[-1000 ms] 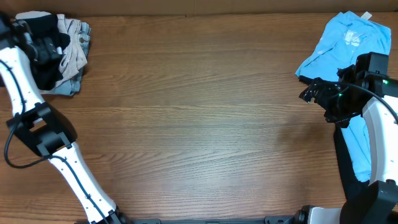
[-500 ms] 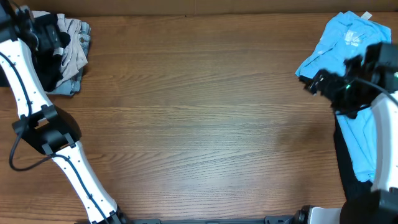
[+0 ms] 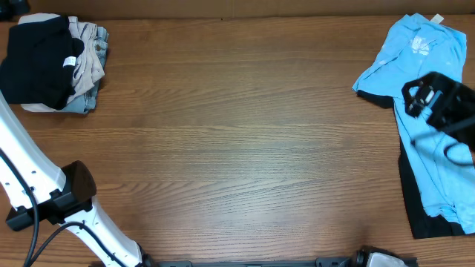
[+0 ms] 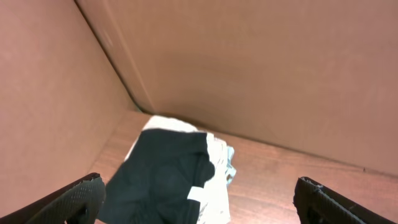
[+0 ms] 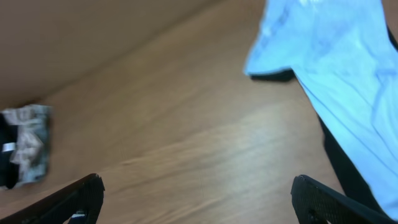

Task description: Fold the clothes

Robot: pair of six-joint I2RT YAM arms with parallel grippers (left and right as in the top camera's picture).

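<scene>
The black T-shirt (image 3: 35,70) lies folded, white label (image 3: 70,63) showing, on top of a stack of folded clothes (image 3: 85,70) at the table's far left corner. It also shows in the left wrist view (image 4: 165,180). My left gripper (image 4: 199,185) is open and empty, held high above that stack. The light blue shirt (image 3: 419,63) lies spread and unfolded at the far right, over a black garment (image 3: 414,200). My right gripper (image 5: 198,183) is open and empty above the blue shirt (image 5: 336,56).
Brown cardboard walls (image 4: 261,74) close off the back and left of the wooden table (image 3: 237,141). My left arm's elbow (image 3: 52,200) stands at the front left. My right wrist (image 3: 438,100) hangs over the blue shirt.
My left gripper has lifted off the stack and drawn back toward the far left corner, uncovering the black T-shirt. My right arm has risen and shifted right, over the blue shirt.
</scene>
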